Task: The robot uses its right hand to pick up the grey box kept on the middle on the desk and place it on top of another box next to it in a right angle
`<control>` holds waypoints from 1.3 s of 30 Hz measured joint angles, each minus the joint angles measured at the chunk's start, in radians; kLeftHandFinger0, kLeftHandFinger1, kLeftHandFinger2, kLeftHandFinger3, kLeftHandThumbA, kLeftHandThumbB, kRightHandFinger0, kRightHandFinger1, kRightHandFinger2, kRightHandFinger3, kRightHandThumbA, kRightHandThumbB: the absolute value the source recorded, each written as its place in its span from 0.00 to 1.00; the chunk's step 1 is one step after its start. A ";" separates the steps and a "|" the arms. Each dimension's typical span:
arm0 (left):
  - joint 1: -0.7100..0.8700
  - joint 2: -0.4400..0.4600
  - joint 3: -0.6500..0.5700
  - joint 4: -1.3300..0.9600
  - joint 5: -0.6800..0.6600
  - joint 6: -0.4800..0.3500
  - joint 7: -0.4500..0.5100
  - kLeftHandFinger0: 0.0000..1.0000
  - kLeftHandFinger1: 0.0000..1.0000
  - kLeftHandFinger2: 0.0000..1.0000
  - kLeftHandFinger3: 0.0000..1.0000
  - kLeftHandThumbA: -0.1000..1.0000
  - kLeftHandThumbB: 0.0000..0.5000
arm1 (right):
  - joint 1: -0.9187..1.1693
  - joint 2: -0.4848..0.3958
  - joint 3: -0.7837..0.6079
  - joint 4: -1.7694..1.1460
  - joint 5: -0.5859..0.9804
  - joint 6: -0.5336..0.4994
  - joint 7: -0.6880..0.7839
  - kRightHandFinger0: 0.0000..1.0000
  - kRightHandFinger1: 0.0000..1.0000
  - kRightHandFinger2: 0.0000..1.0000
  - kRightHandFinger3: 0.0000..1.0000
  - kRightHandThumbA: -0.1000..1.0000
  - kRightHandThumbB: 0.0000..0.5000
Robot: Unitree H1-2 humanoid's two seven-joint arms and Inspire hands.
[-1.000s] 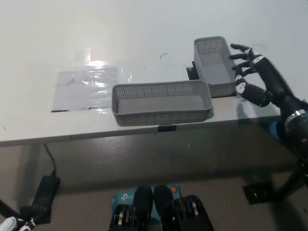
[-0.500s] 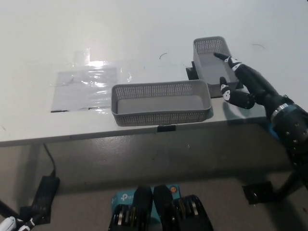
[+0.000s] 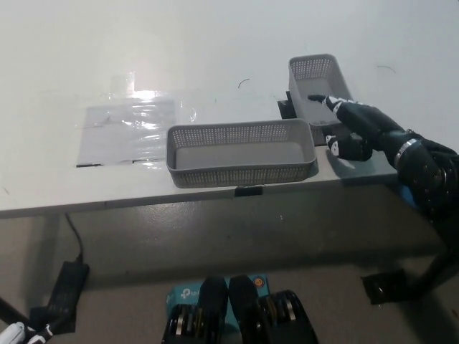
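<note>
Open around the near right wall of the far-right grey box (image 3: 315,89), right hand (image 3: 351,129) has fingers inside it, thumb outside; box rests on desk (image 3: 215,43), touching the near box (image 3: 240,152).

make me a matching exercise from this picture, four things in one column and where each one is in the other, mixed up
Things:
1. long grey basket
2. right hand
3. clear plastic sheet
4. left hand

Places:
A. bottom left corner of the picture, below the desk
B. flat on the desk, left of both baskets
C. at the near end of the far basket, on the desk's right side
D. along the front edge of the desk, in the middle

Pairs: 1-D, 2-C, 3-B, 4-A
</note>
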 measured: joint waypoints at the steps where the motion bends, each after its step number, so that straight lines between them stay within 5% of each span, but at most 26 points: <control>1: 0.000 0.001 0.001 -0.001 -0.001 0.002 -0.002 0.04 0.00 0.00 0.06 1.00 0.57 | -0.004 -0.003 0.008 0.021 -0.011 -0.003 0.004 1.00 1.00 1.00 1.00 0.18 0.89; 6: 0.001 0.002 0.010 -0.007 -0.008 0.012 -0.012 0.03 0.00 0.00 0.02 1.00 0.50 | -0.035 -0.012 0.041 0.114 -0.060 -0.028 0.007 1.00 1.00 1.00 1.00 0.17 0.90; 7: 0.002 0.002 0.012 -0.012 -0.009 0.016 -0.014 0.02 0.01 0.02 0.05 1.00 0.49 | -0.042 -0.013 0.048 0.132 -0.072 -0.035 0.006 1.00 1.00 1.00 1.00 0.11 0.98; 8: 0.002 0.002 0.015 -0.016 -0.010 0.020 -0.016 0.01 0.02 0.03 0.05 1.00 0.53 | -0.047 -0.014 0.051 0.143 -0.083 -0.041 0.006 1.00 1.00 1.00 1.00 0.18 0.87; 20: 0.004 0.007 0.034 -0.045 -0.011 0.060 -0.035 0.02 0.05 0.04 0.03 1.00 0.62 | -0.071 -0.006 0.157 0.210 -0.241 -0.095 -0.036 1.00 1.00 1.00 1.00 0.22 0.74; 21: 0.004 0.007 0.035 -0.047 -0.011 0.062 -0.037 0.05 0.05 0.05 0.04 1.00 0.60 | -0.074 -0.005 0.169 0.211 -0.259 -0.096 -0.039 0.97 1.00 1.00 1.00 0.20 0.69; 22: 0.004 0.007 0.036 -0.048 -0.011 0.064 -0.038 0.08 0.05 0.05 0.05 1.00 0.62 | -0.079 -0.003 0.182 0.211 -0.270 -0.097 -0.041 0.81 1.00 1.00 1.00 0.17 0.59; 23: 0.004 0.008 0.036 -0.049 -0.010 0.065 -0.039 0.09 0.05 0.05 0.05 1.00 0.63 | -0.084 -0.002 0.194 0.210 -0.284 -0.098 -0.041 0.73 0.98 1.00 1.00 0.17 0.60; 25: 0.002 0.010 0.037 -0.050 -0.010 0.065 -0.041 0.09 0.06 0.06 0.06 1.00 0.65 | -0.095 0.005 0.224 0.210 -0.319 -0.107 -0.044 0.14 0.31 0.44 0.80 0.02 0.43; 26: 0.001 0.011 0.037 -0.050 -0.009 0.065 -0.042 0.10 0.06 0.06 0.07 1.00 0.67 | -0.100 0.008 0.238 0.210 -0.334 -0.114 -0.049 0.01 0.05 0.15 0.68 0.03 0.37; 27: 0.002 0.011 0.038 -0.051 -0.008 0.065 -0.043 0.10 0.06 0.06 0.07 1.00 0.67 | -0.104 0.010 0.252 0.210 -0.349 -0.122 -0.058 0.00 0.00 0.06 0.64 0.03 0.30; 28: 0.002 0.011 0.039 -0.051 -0.009 0.065 -0.043 0.10 0.06 0.06 0.07 1.00 0.67 | -0.111 0.011 0.268 0.211 -0.368 -0.132 -0.069 0.00 0.00 0.05 0.63 0.03 0.29; 29: 0.002 0.011 0.040 -0.052 -0.009 0.065 -0.043 0.09 0.07 0.08 0.08 1.00 0.66 | -0.117 0.011 0.277 0.211 -0.384 -0.138 -0.082 0.00 0.00 0.06 0.48 0.05 0.11; 30: 0.004 0.011 0.041 -0.054 -0.010 0.066 -0.044 0.08 0.07 0.07 0.07 1.00 0.63 | -0.125 0.009 0.293 0.213 -0.405 -0.142 -0.094 0.00 0.00 0.08 0.42 0.04 0.16; 31: 0.004 0.011 0.042 -0.054 -0.010 0.066 -0.045 0.05 0.07 0.06 0.08 1.00 0.57 | -0.132 0.008 0.307 0.216 -0.424 -0.146 -0.105 0.00 0.00 0.11 0.24 0.01 0.15; 33: 0.004 0.012 0.043 -0.056 -0.011 0.066 -0.046 0.01 0.05 0.05 0.07 1.00 0.58 | -0.142 0.002 0.334 0.225 -0.462 -0.157 -0.139 0.00 0.10 0.38 0.04 0.00 0.00; 34: 0.005 0.012 0.043 -0.056 -0.011 0.065 -0.047 0.00 0.05 0.05 0.07 1.00 0.58 | -0.143 0.001 0.343 0.231 -0.480 -0.160 -0.160 0.00 0.11 0.41 0.03 0.00 0.00; 35: 0.006 0.011 0.043 -0.056 -0.011 0.065 -0.047 0.00 0.06 0.06 0.05 1.00 0.73 | -0.142 0.001 0.349 0.236 -0.494 -0.163 -0.181 0.00 0.06 0.37 0.00 0.00 0.02; 36: 0.007 0.011 0.043 -0.056 -0.012 0.065 -0.047 0.00 0.07 0.06 0.05 1.00 0.73 | -0.142 0.002 0.354 0.243 -0.502 -0.167 -0.199 0.00 0.02 0.36 0.00 0.00 0.16; 38: 0.009 0.010 0.043 -0.056 -0.014 0.065 -0.047 0.02 0.09 0.08 0.04 1.00 0.68 | -0.141 0.002 0.358 0.258 -0.521 -0.178 -0.237 0.00 0.00 0.34 0.04 0.00 0.68; 39: 0.009 0.010 0.043 -0.056 -0.014 0.065 -0.047 0.04 0.10 0.08 0.05 1.00 0.68 | -0.141 0.002 0.358 0.267 -0.526 -0.185 -0.255 0.00 0.00 0.36 0.06 0.00 0.76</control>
